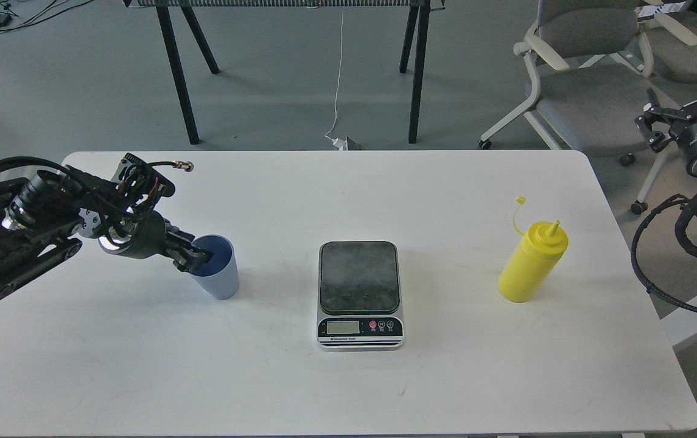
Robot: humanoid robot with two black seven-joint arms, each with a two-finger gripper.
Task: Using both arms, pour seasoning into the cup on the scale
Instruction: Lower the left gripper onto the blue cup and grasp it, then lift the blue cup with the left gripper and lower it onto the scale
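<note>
Flat rectangular kitchen scale (359,295) sits mid-table, nearest: dark glossy plate, smudged, nothing on it; silver front strip with small LCD and round buttons. White matte table (141,377), rounded corners. Left of scale, well apart, light blue-grey tapered plastic cup (219,271), upright on the table, inside looks darker blue. Left pincer (193,255) is at the cup's rim, black fingers (197,260) over the near-left edge, one seemingly dipping inside; looks clamped on the rim but dark fingers blur together, so grip state can't be told. Right of scale, well apart, bright yellow cylindrical plastic squeeze bottle (531,263), upright, cone nozzle, small cap flipped off on thin tether. Right pincer (652,125) off the table at far right edge, raised, black fingers spread apart, holding nothing. Grey floor behind, black table legs (178,79), grey office chair (591,85).
</note>
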